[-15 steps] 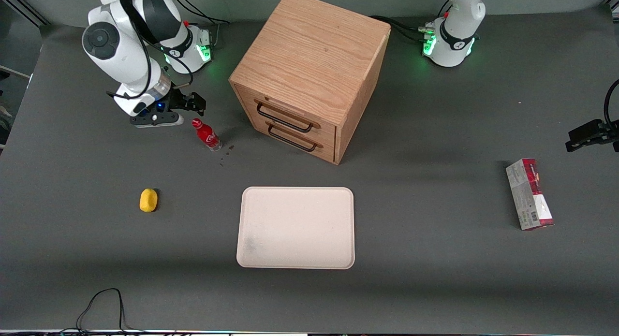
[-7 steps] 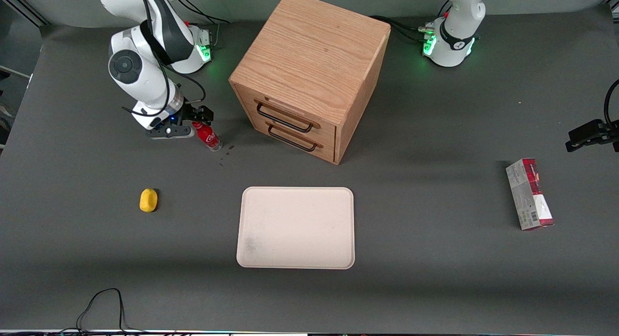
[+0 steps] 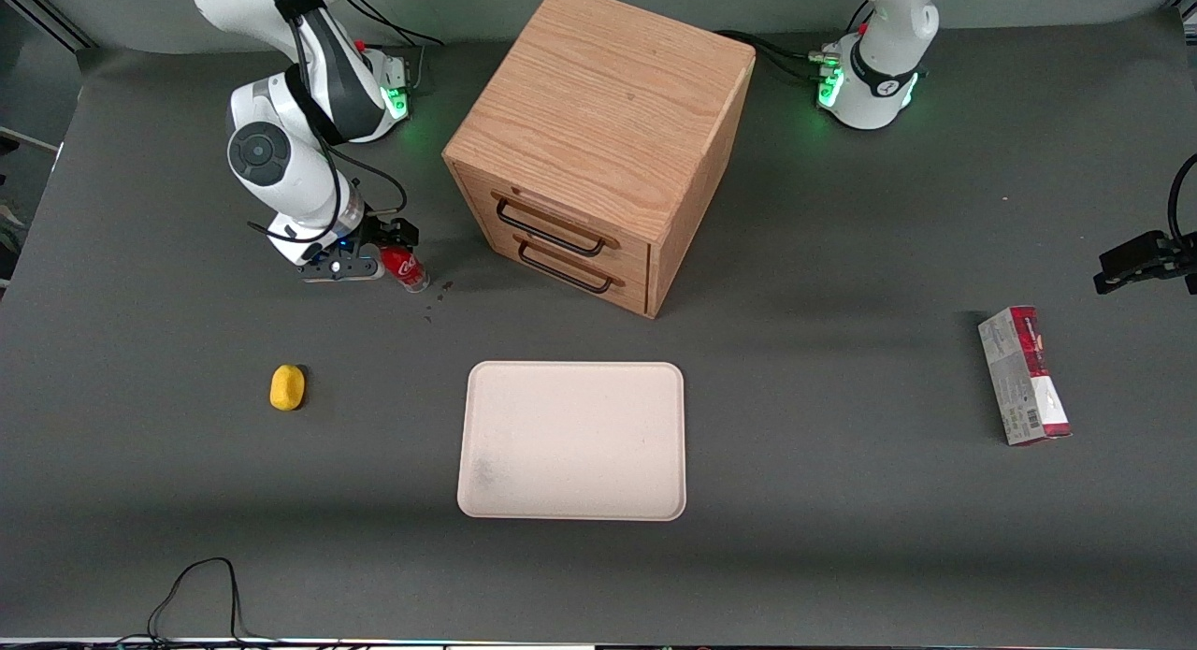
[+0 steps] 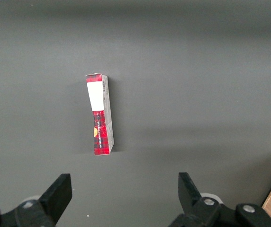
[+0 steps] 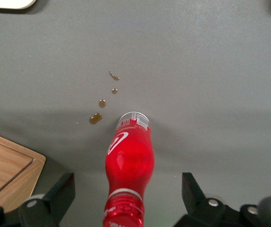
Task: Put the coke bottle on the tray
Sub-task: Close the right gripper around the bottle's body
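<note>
Right wrist view puts the coke bottle (image 5: 129, 161) upright on the table straight between the two fingers (image 5: 55, 201) of the gripper (image 5: 126, 198) — cap toward the camera, clear base on the dark mat, its long axis running nearly in line with the gripper's approach. The fingers stand wide apart, one on each side of the bottle's neck and shoulder, with clear table showing between each finger and the red body, so nothing is pinched yet. A few small brown droplets (image 5: 102, 101) lie on the mat just past the base, and a corner of the wooden drawer cabinet (image 5: 7, 165) sits off to one finger's side. From the front view, the gripper (image 3: 360, 257) hangs low over the bottle (image 3: 404, 267), which stands near the cabinet (image 3: 598, 145) at the working arm's end of the table. The tray (image 3: 572, 440) lies well apart from the gripper, nearer the front camera — the carry, I judge, would run that way once the fingers close on the neck.
</note>
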`<state>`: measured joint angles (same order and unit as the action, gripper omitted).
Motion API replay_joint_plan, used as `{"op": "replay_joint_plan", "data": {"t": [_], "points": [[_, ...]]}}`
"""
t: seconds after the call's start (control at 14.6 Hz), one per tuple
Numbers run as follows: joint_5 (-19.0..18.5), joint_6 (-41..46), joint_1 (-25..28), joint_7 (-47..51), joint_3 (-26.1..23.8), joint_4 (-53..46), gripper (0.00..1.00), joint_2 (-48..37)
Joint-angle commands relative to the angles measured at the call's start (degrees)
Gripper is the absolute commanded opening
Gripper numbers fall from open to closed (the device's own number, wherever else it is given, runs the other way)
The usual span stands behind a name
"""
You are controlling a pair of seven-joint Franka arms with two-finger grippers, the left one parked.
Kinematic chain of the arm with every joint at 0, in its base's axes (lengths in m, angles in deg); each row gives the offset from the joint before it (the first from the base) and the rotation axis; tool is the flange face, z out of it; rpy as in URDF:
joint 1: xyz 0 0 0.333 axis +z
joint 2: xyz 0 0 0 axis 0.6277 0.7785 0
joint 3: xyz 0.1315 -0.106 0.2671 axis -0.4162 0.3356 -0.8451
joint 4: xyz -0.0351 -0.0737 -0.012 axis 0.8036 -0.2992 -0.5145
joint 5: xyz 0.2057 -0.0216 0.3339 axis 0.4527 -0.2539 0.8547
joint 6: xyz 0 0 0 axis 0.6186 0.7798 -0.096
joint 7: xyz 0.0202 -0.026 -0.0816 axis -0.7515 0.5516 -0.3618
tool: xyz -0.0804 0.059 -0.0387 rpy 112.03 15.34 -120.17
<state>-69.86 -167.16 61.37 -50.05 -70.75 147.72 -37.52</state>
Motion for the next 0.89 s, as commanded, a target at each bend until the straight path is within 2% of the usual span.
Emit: {"op": "replay_joint_plan", "data": {"t": [0.0,0.14,0.21,0.41,0.55,0.75,0.82], "points": [[-0.8,0.6,0.5,1.0,0.5,-0.4,1.0,-0.1],[-0.8,1.2,0.5,1.0,0.5,-0.5,1.0,-0.2],[-0.8,1.2,0.5,1.0,0.5,-0.6,0.95,-0.2],[-0.7,2.2,0.5,1.1,0.5,-0.7,0.63,-0.2],[-0.7,2.4,0.5,1.0,0.5,-0.7,0.46,-0.3],[-0.7,3.4,0.5,0.9,0.5,-1.2,0.12,-0.5],[-0.7,3.4,0.5,0.8,0.5,-1.3,0.05,-0.6]]}}
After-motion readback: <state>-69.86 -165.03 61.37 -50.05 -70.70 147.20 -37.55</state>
